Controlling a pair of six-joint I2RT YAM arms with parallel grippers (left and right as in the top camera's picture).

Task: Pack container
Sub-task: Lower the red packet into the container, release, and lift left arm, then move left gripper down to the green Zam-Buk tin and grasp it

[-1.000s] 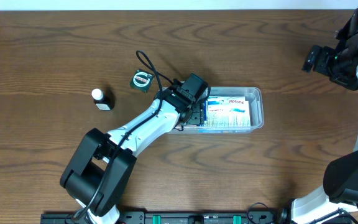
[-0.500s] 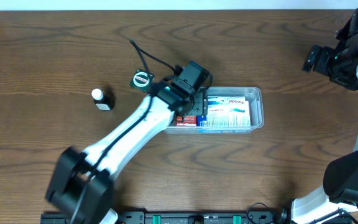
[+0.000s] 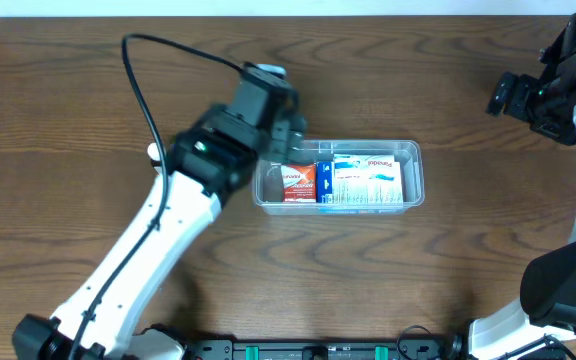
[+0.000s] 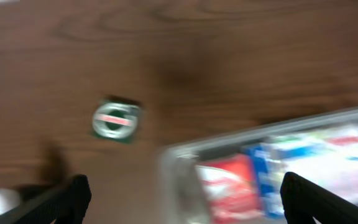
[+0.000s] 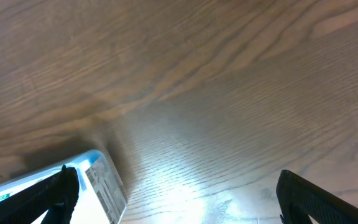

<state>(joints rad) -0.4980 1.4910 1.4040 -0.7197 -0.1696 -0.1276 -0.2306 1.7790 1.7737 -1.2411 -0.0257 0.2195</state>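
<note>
Jaws stand wide apart and empty on both arms: the left gripper point(image 4: 188, 198) hangs by the left end of the container point(image 3: 420, 176), mid-table, and the right gripper point(image 5: 179, 193) is well off to the right over the table point(image 3: 68, 80). Overhead, the container holds a red box point(image 3: 297, 183) and a white-and-blue box point(image 3: 370, 181). Only the blurred left wrist view shows a small green box point(image 4: 115, 120) beside it, hidden overhead by the left arm point(image 3: 183, 200).

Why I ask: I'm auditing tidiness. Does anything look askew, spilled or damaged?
Nothing stands out. The container sits flat, with the red box and the blue-and-white box lying neatly inside. The small green box rests apart on the table. No spill shows.
</note>
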